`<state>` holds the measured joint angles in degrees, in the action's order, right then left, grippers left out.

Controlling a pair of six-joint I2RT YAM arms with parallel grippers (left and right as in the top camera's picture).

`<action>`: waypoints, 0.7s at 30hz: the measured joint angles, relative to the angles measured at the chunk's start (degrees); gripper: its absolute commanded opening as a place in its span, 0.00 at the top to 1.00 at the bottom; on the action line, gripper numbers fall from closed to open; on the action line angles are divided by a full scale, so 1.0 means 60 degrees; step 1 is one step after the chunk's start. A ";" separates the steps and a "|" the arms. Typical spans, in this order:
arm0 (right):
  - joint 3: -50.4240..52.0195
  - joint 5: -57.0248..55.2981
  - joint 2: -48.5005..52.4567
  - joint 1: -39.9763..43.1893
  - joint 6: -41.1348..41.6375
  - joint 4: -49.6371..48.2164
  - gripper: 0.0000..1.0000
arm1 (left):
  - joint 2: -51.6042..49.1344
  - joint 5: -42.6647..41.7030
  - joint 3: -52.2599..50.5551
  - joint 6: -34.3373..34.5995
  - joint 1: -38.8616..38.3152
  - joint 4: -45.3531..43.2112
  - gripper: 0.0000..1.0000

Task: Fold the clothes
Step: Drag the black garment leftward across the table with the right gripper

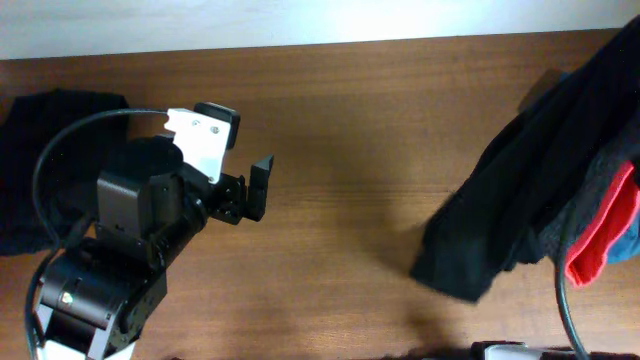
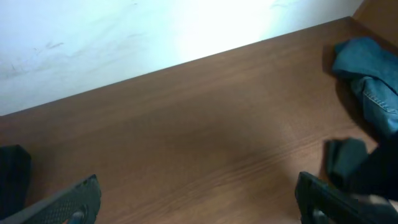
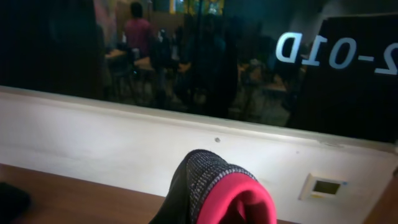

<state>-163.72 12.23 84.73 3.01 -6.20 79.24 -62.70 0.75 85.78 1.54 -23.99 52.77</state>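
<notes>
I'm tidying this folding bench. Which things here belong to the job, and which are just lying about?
Job: black trousers, with their red-edged waistband.
Lying about: blue denim garment; dark cloth at far left.

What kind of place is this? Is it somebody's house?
Probably a robot lab or workshop, not a home. A robot arm sits at a wooden table beside black trousers, and the window shows people and a lettered sign.
</notes>
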 measured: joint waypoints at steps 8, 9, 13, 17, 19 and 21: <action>-0.0055 0.0346 0.1639 0.0000 -0.0809 0.0922 0.96 | 0.0000 0.0648 0.0000 0.0000 0.0000 0.0007 0.01; -0.0055 0.0470 0.1963 0.0000 -0.0914 0.1093 0.96 | 0.0000 0.0754 0.0000 0.0000 0.0000 0.0007 0.01; 0.0011 0.0729 0.3468 -0.0164 -0.1443 0.1712 0.96 | -0.0004 0.1107 0.0000 0.0000 0.0000 0.0025 0.00; 0.0109 0.0776 0.4699 -0.0860 -0.1960 0.2022 0.96 | -0.0018 0.1464 0.0000 0.0000 0.0000 0.0025 0.01; 0.0113 0.0729 0.5173 -0.1472 -0.2171 0.2109 0.96 | -0.0025 0.1614 0.0000 0.0000 0.0000 0.0025 0.01; 0.0113 0.0648 0.5501 -0.2153 -0.2313 0.2138 0.96 | -0.0033 0.1708 0.0000 0.0000 0.0000 0.0029 0.01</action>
<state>-163.04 16.12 117.73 -9.91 -20.08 92.07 -62.89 11.00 85.78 1.54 -23.99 52.95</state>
